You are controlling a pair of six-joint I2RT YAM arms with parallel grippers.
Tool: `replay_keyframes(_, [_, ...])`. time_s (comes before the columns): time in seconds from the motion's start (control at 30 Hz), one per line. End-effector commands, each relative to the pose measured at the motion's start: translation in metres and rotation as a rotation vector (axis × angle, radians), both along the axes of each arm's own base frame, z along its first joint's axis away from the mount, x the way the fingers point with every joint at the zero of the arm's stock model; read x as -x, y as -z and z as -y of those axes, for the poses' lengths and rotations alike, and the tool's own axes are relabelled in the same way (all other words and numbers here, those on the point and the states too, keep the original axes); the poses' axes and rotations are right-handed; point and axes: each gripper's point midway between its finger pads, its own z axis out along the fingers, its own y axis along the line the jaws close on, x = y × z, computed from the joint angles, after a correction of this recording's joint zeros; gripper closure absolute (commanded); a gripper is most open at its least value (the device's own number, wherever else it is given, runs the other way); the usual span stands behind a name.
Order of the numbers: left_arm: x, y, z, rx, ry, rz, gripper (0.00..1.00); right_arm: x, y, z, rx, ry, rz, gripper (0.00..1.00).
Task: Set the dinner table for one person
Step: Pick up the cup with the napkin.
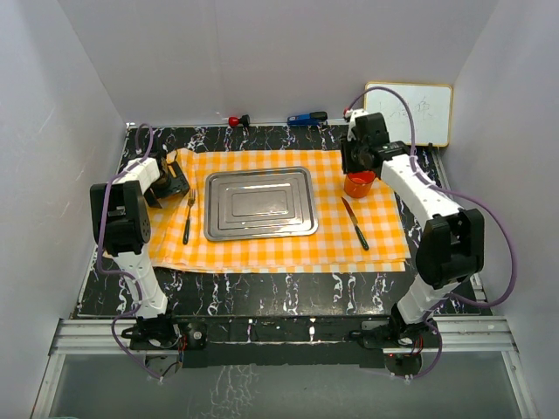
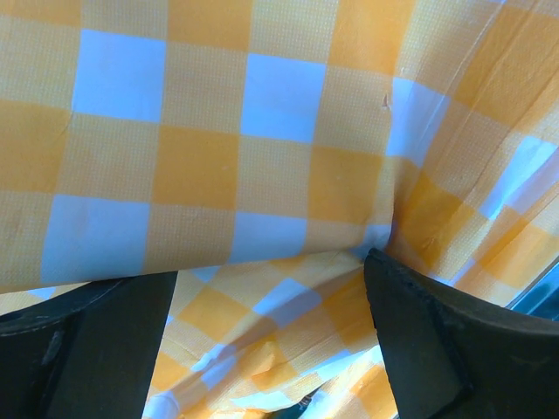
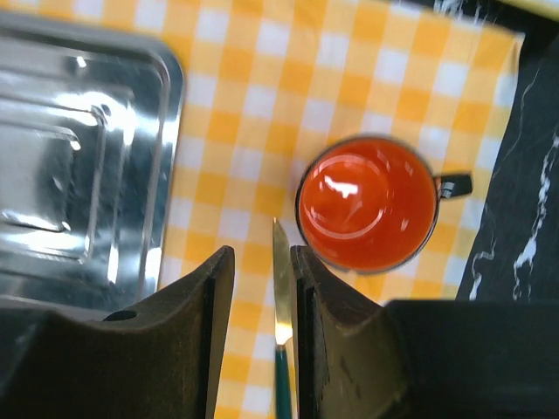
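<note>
- The dinner table [image 1: 262, 297] spreads black and veined beneath both grippers. Most of it is covered by an orange-and-white checked cloth [image 1: 279, 249].
- The right gripper [image 3: 260, 266] hangs with its fingers narrowly parted and grasps nothing.
  - The orange cup [image 3: 367, 202] stands directly beneath it, a little to its right.
  - The knife [image 1: 355, 223] lies flat on the cloth below it, back toward that arm's base. It shows through the gap between the fingers.
  - The steel tray [image 1: 259, 202] lies off to its left, with a fork [image 1: 188, 218] beyond the tray.
- The left gripper [image 2: 271, 349] is spread wide at the cloth's left edge. A raised fold of cloth sits between its fingers [image 2: 437, 340]; I'd say unpinched, though the close view is poor.
- The place looks essentially laid to me, but the step in hand seems to be reaching for the orange cup with the right gripper.
- The next move, I'd judge, calls for the right gripper to go to the cup and close on it, while the left stays at the cloth. That should keep the cup from tipping and the cloth from dragging.
</note>
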Motion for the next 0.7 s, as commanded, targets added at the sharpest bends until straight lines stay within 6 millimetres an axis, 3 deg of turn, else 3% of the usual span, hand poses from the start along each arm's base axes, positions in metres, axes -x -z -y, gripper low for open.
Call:
replay_keyframes(0.0, [0.02,0.002,0.026,0.096,0.039,-0.057,0.14,0.025,0.014,0.01,0.108,0.046,-0.076,0.7])
replay_keyframes(0.17, [0.022,0.0,0.025,0.082,0.043,-0.061,0.14,0.031,0.027,0.024,0.191,0.1,-0.111,0.7])
replay_keyframes(0.43, [0.023,-0.005,0.023,0.063,0.046,-0.061,0.14,0.013,0.045,0.03,0.24,0.127,-0.094,0.71])
replay_keyframes(0.5, [0.024,-0.015,0.017,0.027,0.037,-0.064,0.14,0.011,0.051,0.025,0.225,0.114,-0.108,0.71])
replay_keyframes(0.67, [0.026,-0.072,-0.016,-0.162,-0.026,0.006,0.11,0.008,0.062,0.02,0.207,0.102,-0.125,0.71])
